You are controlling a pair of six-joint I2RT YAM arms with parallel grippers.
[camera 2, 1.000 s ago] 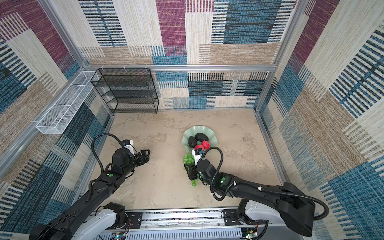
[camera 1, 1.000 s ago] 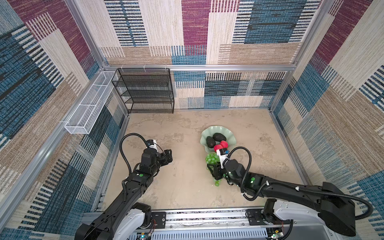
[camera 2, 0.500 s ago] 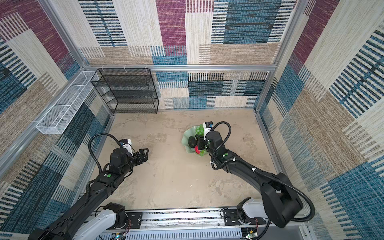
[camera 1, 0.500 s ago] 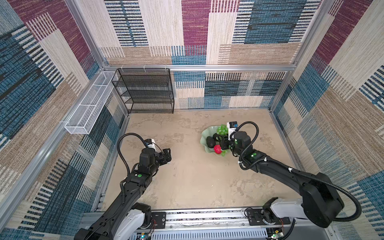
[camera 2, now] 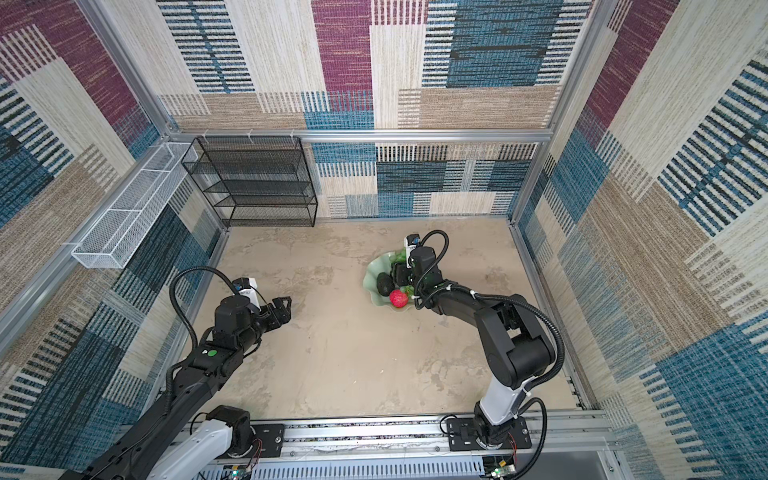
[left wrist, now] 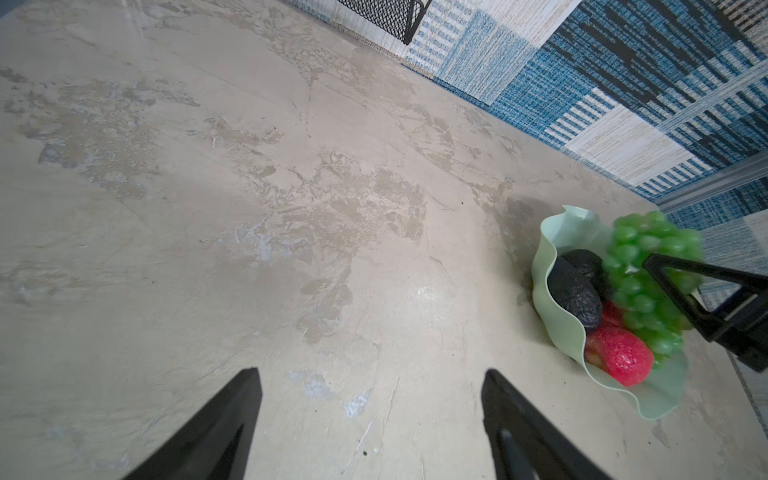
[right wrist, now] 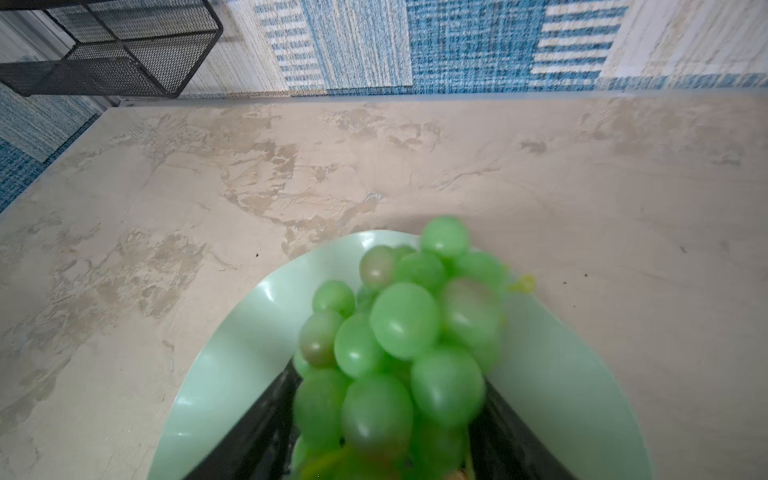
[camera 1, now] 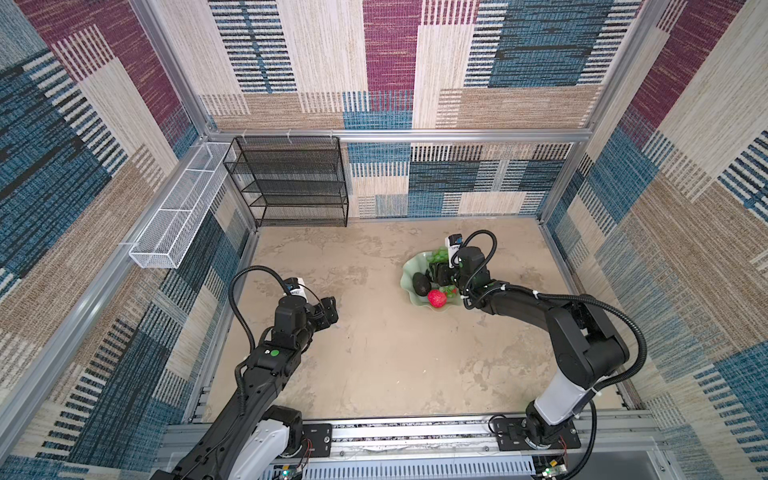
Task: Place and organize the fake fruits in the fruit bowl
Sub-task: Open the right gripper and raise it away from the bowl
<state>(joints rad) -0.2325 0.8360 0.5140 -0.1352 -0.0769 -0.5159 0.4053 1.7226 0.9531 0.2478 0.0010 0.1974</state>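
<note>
The pale mint-green fruit bowl stands right of the middle in both top views. In it lie a dark avocado, a red strawberry at the near rim, and the green grapes. My right gripper hangs over the bowl, jaws apart on either side of the blurred bunch. One of its fingers crosses in front of the grapes. My left gripper is open and empty over bare floor, far left of the bowl.
A black wire-mesh rack stands against the back wall at the left. A white wire basket hangs on the left wall. Patterned walls close in the floor on three sides.
My right gripper carried the grapes from the floor in front of the bowl to above the bowl, then its jaws spread. The left arm barely moved.
</note>
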